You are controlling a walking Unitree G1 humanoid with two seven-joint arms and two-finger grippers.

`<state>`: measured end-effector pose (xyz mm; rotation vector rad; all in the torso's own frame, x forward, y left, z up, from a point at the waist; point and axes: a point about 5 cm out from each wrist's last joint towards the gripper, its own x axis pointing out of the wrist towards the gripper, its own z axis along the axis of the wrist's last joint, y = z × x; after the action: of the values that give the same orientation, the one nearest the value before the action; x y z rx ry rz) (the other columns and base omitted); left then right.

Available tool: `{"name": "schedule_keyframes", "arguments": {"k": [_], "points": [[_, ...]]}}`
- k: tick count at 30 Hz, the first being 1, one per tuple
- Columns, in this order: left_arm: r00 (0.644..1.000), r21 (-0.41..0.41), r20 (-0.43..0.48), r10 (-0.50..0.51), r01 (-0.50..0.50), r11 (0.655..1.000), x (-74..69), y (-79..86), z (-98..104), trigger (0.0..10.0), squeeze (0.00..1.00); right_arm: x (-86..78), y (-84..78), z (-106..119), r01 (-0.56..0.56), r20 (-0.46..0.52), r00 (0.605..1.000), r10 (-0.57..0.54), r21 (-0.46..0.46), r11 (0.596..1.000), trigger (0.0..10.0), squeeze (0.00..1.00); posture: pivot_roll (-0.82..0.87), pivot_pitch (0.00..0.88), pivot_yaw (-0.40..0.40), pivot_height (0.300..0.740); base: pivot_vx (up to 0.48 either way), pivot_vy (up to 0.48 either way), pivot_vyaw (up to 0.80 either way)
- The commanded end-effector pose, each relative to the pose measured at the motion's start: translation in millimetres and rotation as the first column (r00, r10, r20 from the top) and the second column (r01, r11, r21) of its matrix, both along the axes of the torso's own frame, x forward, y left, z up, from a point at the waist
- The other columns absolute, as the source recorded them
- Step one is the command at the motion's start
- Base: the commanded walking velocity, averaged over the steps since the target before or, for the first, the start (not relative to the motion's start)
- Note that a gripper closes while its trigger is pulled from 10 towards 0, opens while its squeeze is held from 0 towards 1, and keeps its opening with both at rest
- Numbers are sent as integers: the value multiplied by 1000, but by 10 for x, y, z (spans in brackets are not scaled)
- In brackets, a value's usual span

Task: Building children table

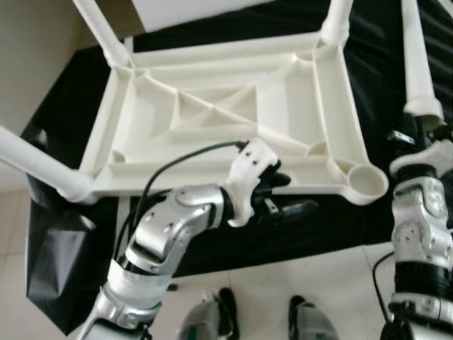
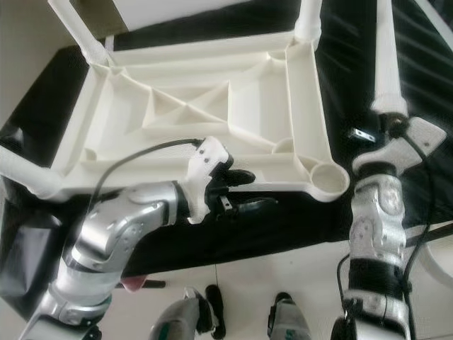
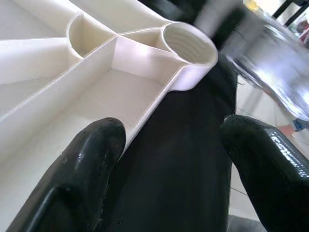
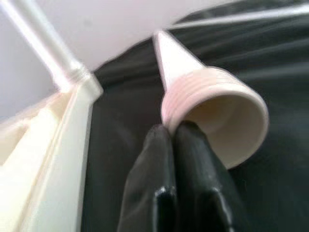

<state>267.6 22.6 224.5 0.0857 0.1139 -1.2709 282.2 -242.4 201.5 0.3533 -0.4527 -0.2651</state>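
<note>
A white plastic table (image 1: pixel 233 106) lies upside down on a black cloth. Three legs stand in its corners: far left (image 1: pixel 102 32), far right (image 1: pixel 338 18) and near left (image 1: pixel 35 166). The near right socket (image 1: pixel 369 181) is empty, its threads plain in the left wrist view (image 3: pixel 190 43). My left gripper (image 1: pixel 297 193) is open at the table's near rim, one finger (image 3: pixel 91 159) over the rim, the other over the cloth. At the right, my right gripper (image 4: pixel 174 130) is shut on a loose leg (image 1: pixel 419 60) near its threaded end (image 4: pixel 212 96), holding it about level beside the table.
The black cloth (image 1: pixel 64 241) drapes over the support's near edge down to a pale tiled floor (image 1: pixel 354 283). My feet (image 1: pixel 226 312) stand close to that edge. A cable (image 1: pixel 177 163) loops over my left forearm. A pale wall lies to the left.
</note>
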Motion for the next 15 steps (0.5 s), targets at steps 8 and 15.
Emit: {"name": "schedule_keyframes", "arguments": {"k": [8, 15], "points": [[999, 43, -21, 39, -38, 998, 85, 12, -90, 10000, 0, -381, 687, -335, -117, -174, 973, 149, 183, 976, 0, 0, 58, 248, 142, 740, 0, 0, 0], [998, 30, 5, 57, -57, 998, 128, 15, -50, 10000, 0, -613, 833, -363, -160, -228, 952, 203, 194, 968, 4118, 0, 54, 208, 116, 740, 0, 0, 0]]}}
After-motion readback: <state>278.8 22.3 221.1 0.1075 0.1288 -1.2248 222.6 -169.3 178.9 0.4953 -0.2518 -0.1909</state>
